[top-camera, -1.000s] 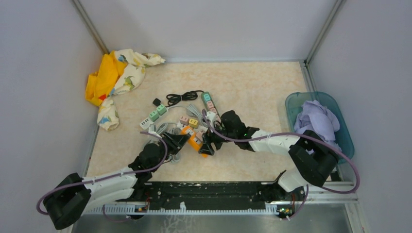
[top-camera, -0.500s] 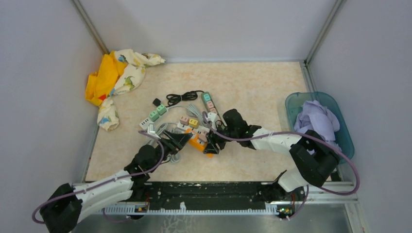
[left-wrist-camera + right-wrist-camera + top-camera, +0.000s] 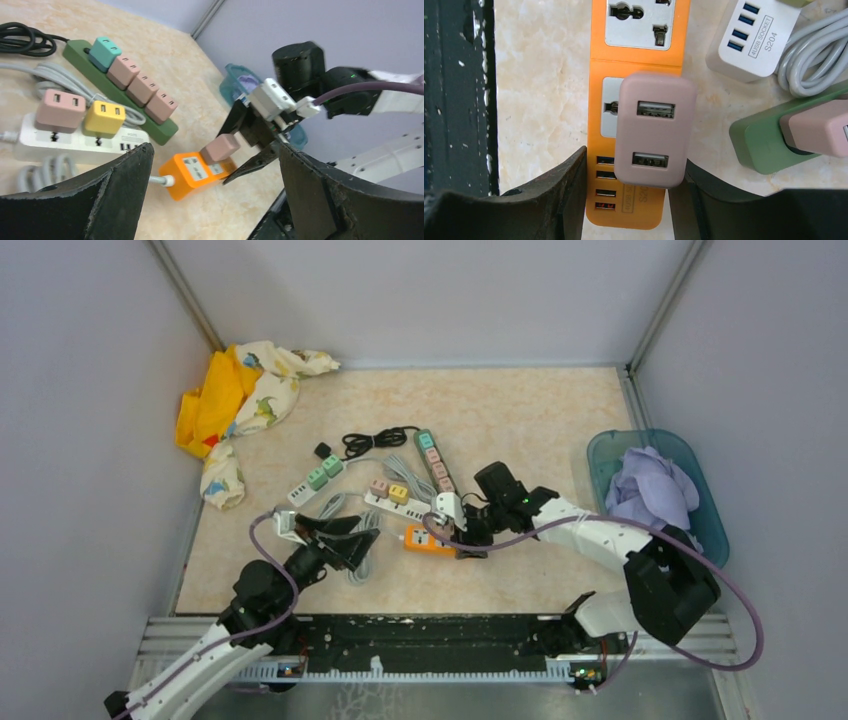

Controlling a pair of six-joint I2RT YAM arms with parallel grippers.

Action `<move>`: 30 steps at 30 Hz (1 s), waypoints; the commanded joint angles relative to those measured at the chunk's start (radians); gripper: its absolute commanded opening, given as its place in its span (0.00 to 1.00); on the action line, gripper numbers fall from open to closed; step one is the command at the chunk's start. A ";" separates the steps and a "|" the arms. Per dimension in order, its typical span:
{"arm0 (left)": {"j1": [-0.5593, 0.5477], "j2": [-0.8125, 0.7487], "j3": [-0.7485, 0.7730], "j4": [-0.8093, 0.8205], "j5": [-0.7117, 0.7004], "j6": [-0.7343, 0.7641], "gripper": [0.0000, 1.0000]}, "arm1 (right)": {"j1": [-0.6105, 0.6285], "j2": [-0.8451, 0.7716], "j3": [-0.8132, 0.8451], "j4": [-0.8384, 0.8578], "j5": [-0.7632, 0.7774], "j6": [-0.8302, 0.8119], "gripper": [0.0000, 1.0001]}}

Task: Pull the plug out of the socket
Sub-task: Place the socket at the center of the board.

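The socket is an orange power strip [image 3: 428, 541] lying flat at the table's middle front. A pink plug [image 3: 653, 131] with two USB ports sits in the orange strip [image 3: 639, 40], seated in its second outlet. My right gripper [image 3: 631, 167] is shut on the strip's USB end, one finger against each side, below the plug. From the left wrist view the pink plug [image 3: 221, 147] stands up from the strip [image 3: 192, 172] between the right gripper's fingers [image 3: 250, 167]. My left gripper [image 3: 350, 538] is wide open with nothing in it, left of the strip and apart from it.
A white strip [image 3: 390, 498] with pink and yellow adapters, a green strip [image 3: 432, 460] and a small white strip [image 3: 315, 480] lie behind. Grey cables [image 3: 355, 555] coil by the left gripper. A yellow cloth [image 3: 235, 405] is far left, a teal bin [image 3: 690, 465] at right.
My left gripper opened fully and rose, off the orange strip. My right gripper closed on the strip, which swung and slid right.
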 commanded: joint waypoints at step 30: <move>-0.007 0.636 0.016 0.393 0.367 0.553 1.00 | -0.041 0.062 -0.002 -0.185 0.167 -0.401 0.83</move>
